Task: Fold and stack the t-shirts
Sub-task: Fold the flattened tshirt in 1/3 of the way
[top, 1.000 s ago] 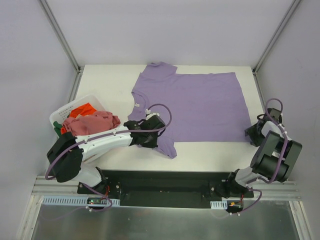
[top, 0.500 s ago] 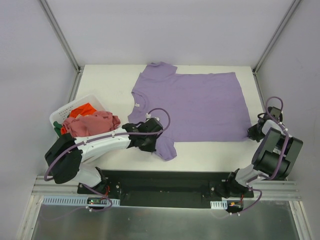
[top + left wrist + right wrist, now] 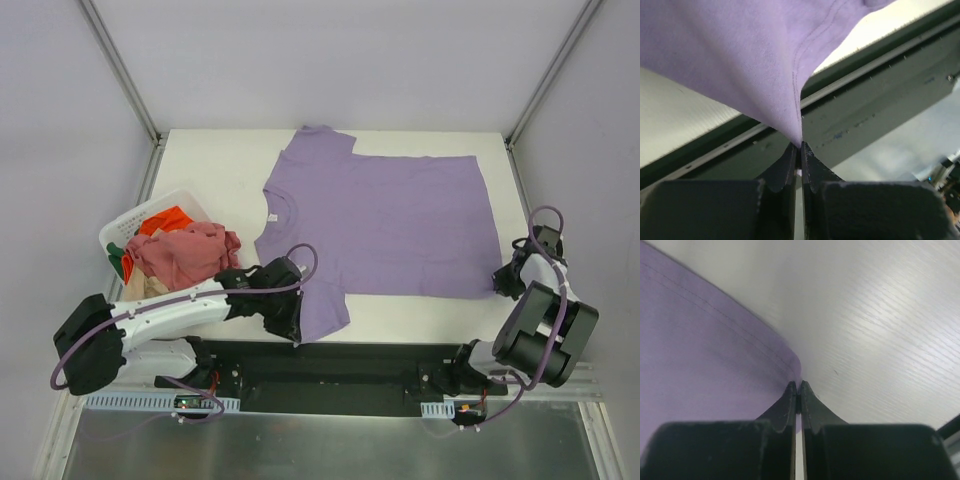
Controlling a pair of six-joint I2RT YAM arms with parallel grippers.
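A lavender t-shirt point(image 3: 385, 225) lies spread flat on the white table point(image 3: 210, 175), collar to the left. My left gripper point(image 3: 296, 325) is shut on its near sleeve at the table's front edge; the left wrist view shows the lavender t-shirt point(image 3: 740, 55) rising in a taut fold from the left gripper point(image 3: 800, 147). My right gripper point(image 3: 500, 284) is shut on the shirt's near right hem corner, and in the right wrist view the lavender t-shirt point(image 3: 705, 360) ends at the right gripper point(image 3: 799, 385). Salmon pink point(image 3: 185, 252) and orange-red point(image 3: 160, 222) shirts are bunched in the basket.
The white laundry basket point(image 3: 125, 225) stands at the table's left edge. A black mounting rail point(image 3: 340, 365) runs along the near edge, right under the left gripper. Metal frame posts point(image 3: 120, 70) rise at the back corners.
The right gripper has shut on the hem corner. Both grippers have drawn back toward the near edge, dragging the lavender shirt with them; the sleeve now reaches the front edge.
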